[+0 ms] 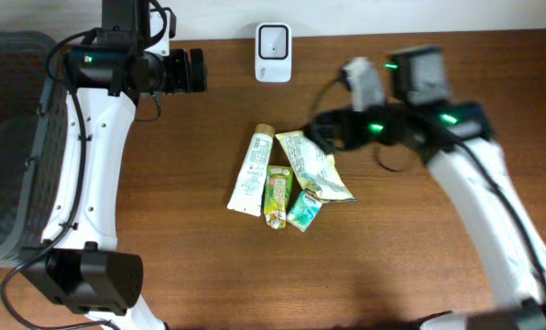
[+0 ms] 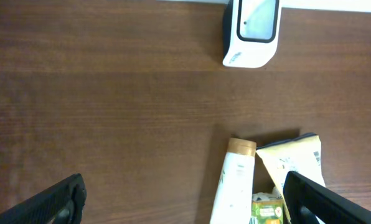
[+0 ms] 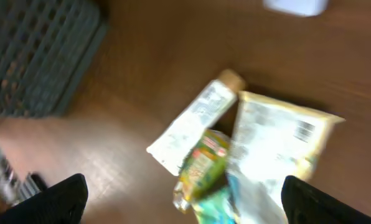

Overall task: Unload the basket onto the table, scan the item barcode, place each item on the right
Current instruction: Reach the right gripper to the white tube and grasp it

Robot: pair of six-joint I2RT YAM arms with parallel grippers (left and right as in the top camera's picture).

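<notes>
Several items lie clustered mid-table: a white tube (image 1: pixel 252 171), a green packet (image 1: pixel 278 195), a cream pouch (image 1: pixel 311 165) and a teal packet (image 1: pixel 304 210). The white scanner (image 1: pixel 273 52) stands at the far edge. My left gripper (image 1: pixel 195 71) hangs open left of the scanner, holding nothing; its wrist view shows the scanner (image 2: pixel 251 31), the tube (image 2: pixel 234 183) and the pouch (image 2: pixel 294 162). My right gripper (image 1: pixel 321 131) is open above the pouch's far end. In its blurred view the tube (image 3: pixel 195 124), green packet (image 3: pixel 201 165) and pouch (image 3: pixel 272 143), with a barcode (image 3: pixel 305 130), lie below the open jaws.
A dark mesh basket (image 1: pixel 12 137) sits off the table's left side, also seen in the right wrist view as the basket (image 3: pixel 39 56). Bare brown wood surrounds the item cluster.
</notes>
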